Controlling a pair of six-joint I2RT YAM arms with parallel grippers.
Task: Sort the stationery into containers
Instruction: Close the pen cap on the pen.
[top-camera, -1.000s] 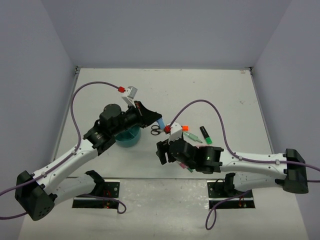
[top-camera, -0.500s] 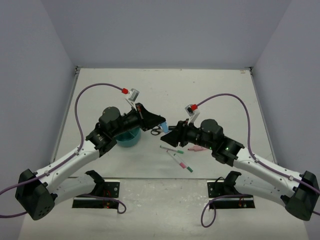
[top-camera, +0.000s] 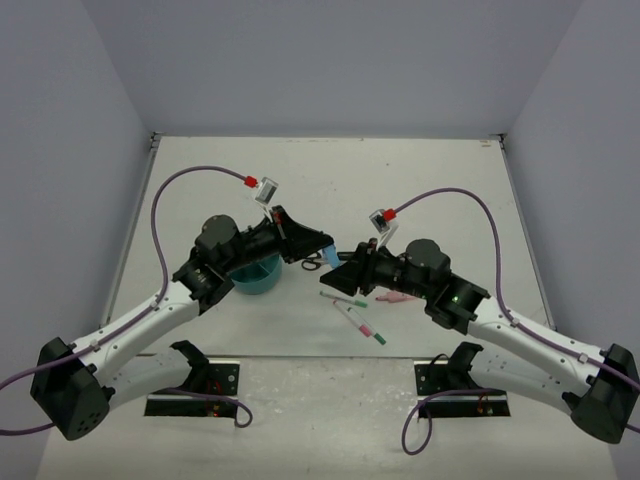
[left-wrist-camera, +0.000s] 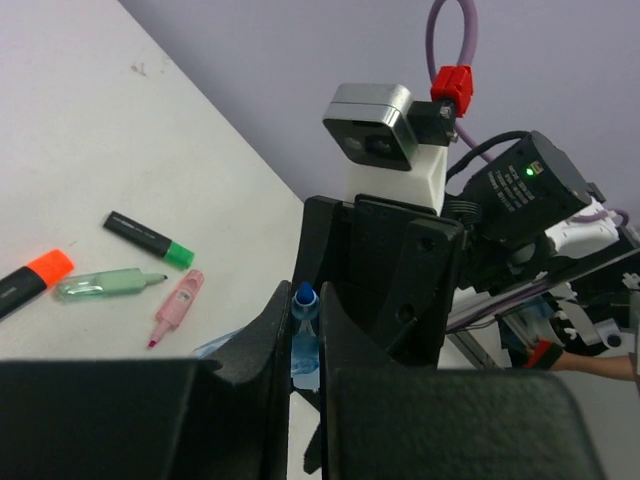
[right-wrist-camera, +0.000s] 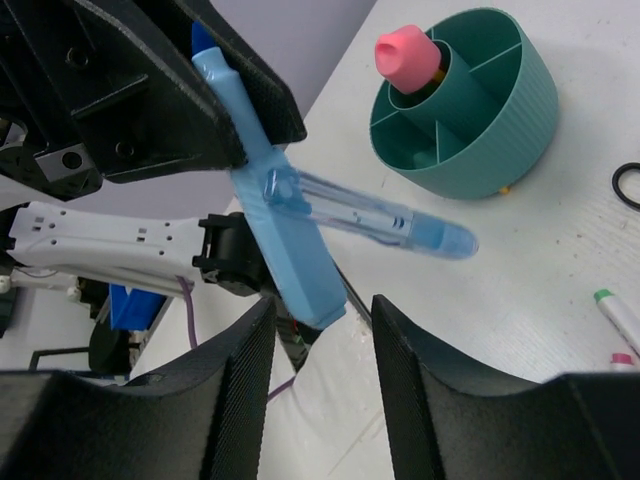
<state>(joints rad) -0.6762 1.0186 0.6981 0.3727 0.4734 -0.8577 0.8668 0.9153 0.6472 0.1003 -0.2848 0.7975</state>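
My left gripper (top-camera: 318, 243) is shut on a light-blue pen (top-camera: 329, 250) and holds it in the air to the right of the round teal organizer (top-camera: 256, 277). In the left wrist view the pen (left-wrist-camera: 303, 345) is pinched between the fingers. My right gripper (top-camera: 341, 264) is open and faces the left one. In the right wrist view the pen's flat blue end (right-wrist-camera: 300, 270) reaches down between my open right fingers (right-wrist-camera: 240, 370). The organizer (right-wrist-camera: 500, 120) holds a pink-capped item (right-wrist-camera: 408, 55) in its centre compartment.
Black scissors (top-camera: 312, 262) lie just right of the organizer. Three thin white pens (top-camera: 346, 299) (top-camera: 366, 325) and a pink tube (top-camera: 394, 298) lie below my right arm. The left wrist view shows a green-capped highlighter (left-wrist-camera: 150, 240), an orange-capped one (left-wrist-camera: 35, 275) and a pale green pen (left-wrist-camera: 105, 284).
My right arm has risen a little and turned its open gripper to the pen's end. The left gripper with the pen has barely moved.
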